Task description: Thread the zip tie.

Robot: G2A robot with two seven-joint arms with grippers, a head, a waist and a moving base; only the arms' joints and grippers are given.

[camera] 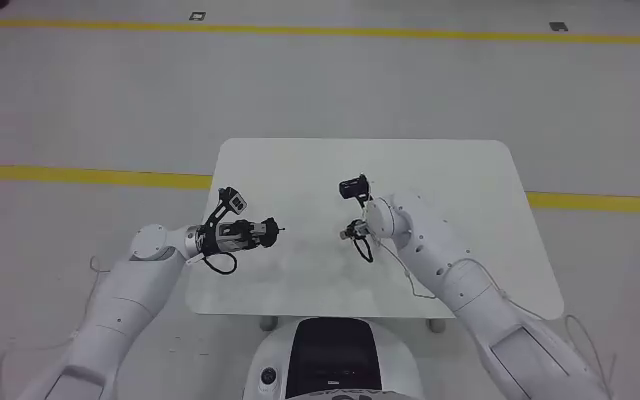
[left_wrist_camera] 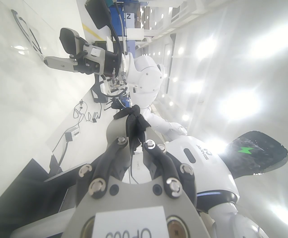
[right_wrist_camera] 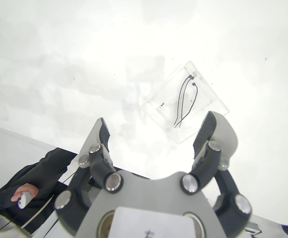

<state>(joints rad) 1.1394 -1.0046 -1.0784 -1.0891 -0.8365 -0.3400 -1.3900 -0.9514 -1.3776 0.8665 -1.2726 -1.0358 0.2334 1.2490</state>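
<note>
While zip ties (right_wrist_camera: 179,101) lie in a clear box (right_wrist_camera: 209,97) on the table (camera: 450,180) below the open right gripper (right_wrist_camera: 156,118), left gripper (left_wrist_camera: 132,121) closed and well left, thin ties may slip the pinch.

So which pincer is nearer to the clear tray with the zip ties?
Right. The right pincer hangs open close to the clear tray; the left pincer is farther off, facing the right one.

Robotics lab or test hall: smooth grey floor (camera: 120,100) taped with yellow lines (camera: 300,30); lone white table (camera: 450,190); cables (left_wrist_camera: 78,112) trailing on the floor; ceiling lights (left_wrist_camera: 238,106) overhead; blue racking (left_wrist_camera: 132,15) behind.
</note>
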